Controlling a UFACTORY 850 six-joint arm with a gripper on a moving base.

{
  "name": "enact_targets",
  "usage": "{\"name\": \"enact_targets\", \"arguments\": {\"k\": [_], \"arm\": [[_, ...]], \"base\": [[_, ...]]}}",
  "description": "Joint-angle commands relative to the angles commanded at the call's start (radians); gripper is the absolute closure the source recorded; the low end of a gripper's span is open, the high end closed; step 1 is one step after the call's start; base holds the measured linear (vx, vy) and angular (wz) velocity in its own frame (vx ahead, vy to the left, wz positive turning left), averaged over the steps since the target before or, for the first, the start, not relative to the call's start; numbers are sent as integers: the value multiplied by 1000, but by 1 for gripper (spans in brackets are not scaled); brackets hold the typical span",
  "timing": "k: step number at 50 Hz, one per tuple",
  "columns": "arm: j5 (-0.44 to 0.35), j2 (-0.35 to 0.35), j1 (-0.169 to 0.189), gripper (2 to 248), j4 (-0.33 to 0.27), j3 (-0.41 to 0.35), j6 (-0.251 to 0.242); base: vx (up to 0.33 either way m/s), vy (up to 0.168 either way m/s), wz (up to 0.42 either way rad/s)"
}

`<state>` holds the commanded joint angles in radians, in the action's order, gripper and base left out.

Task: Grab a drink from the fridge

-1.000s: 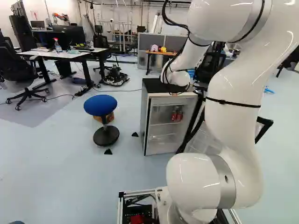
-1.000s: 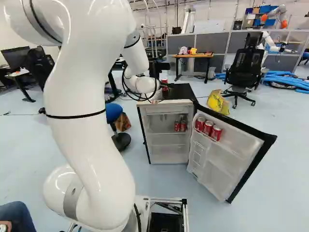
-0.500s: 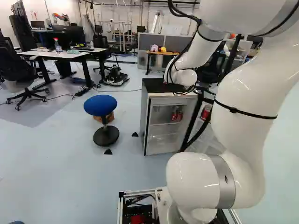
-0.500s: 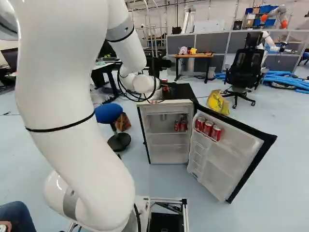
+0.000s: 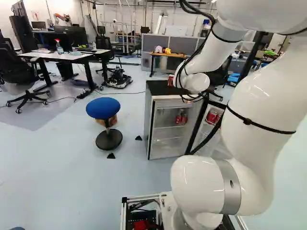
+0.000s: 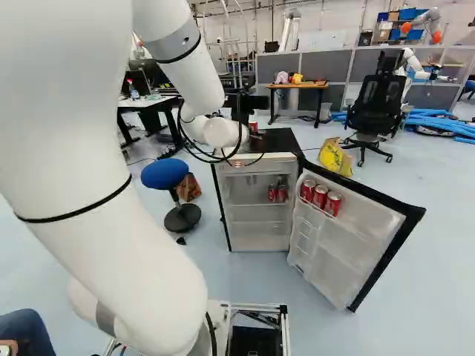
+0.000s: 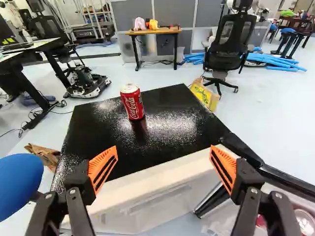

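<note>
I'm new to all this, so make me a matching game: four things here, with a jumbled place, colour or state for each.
Things
1. single can
2. row of three cans
3. stool
4. gripper

Places, colours, states
A. in the open fridge door
B. open, gripping nothing
C. standing on top of the fridge
D. has a blue seat

Right pairs: 1-C, 2-A, 3-D, 4-B

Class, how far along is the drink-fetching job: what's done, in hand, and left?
Done: the door is open; a red can stands atop the fridge, perhaps taken out. In hand: nothing; the gripper is open and empty. Left: backing away from that can, then likely shutting the door.
</note>
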<state>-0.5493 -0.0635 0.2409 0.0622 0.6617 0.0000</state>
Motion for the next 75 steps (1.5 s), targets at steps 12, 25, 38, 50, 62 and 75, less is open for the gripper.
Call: {"name": "enact_targets", "arguments": {"k": [12,25,38,50,62,75], "arm": [[36,38,33,3,1,-39,0],[75,67,75,3,22,-69,0],[114,89,121,3,50,-92,0],[126,107,166,3,54,-109,0],[126,121,213,3,54,-123,0],[126,131,263,3,38,-132,0]], "base": [[0,0,0],[0,0,0],[0,0,0],[0,0,0],[0,0,0],[0,0,0]]}}
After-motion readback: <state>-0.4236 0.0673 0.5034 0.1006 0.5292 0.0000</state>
